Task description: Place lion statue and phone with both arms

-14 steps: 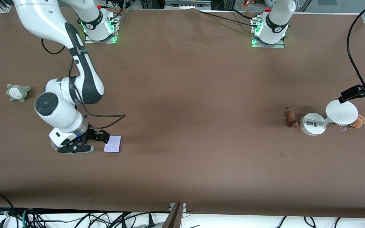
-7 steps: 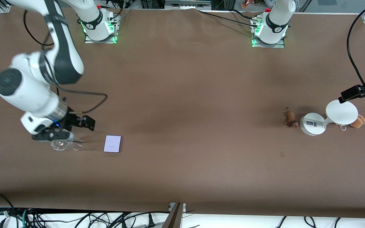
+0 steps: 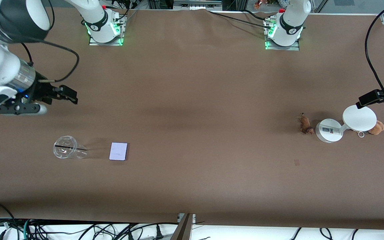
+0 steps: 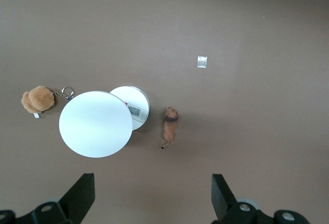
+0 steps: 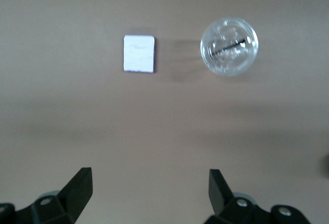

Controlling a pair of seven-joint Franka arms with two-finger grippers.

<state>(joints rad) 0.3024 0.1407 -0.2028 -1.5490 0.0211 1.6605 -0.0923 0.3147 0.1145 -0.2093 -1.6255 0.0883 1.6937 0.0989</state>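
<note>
Phone (image 3: 118, 151) lies flat on the desk (image 3: 192, 100) toward the right arm's end, just beside a clear plastic cup (image 3: 65, 151) and apart from it. The right gripper (image 3: 50, 100) hangs empty, jaws spread wide, over bare desk at that end, with phone and cup both showing ahead of its fingers in its wrist view. The lion statue (image 3: 305, 125) rests on the desk toward the left arm's end, just beside the round base of a white disc stand (image 3: 328, 130); a small orange plush (image 3: 377, 127) sits by the stand. The left gripper (image 4: 154, 203) hangs above that group, jaws open, holding nothing. Both items look set down, so the placing step seems finished; what is left is likely for both arms to draw clear without knocking the cup or stand.
</note>
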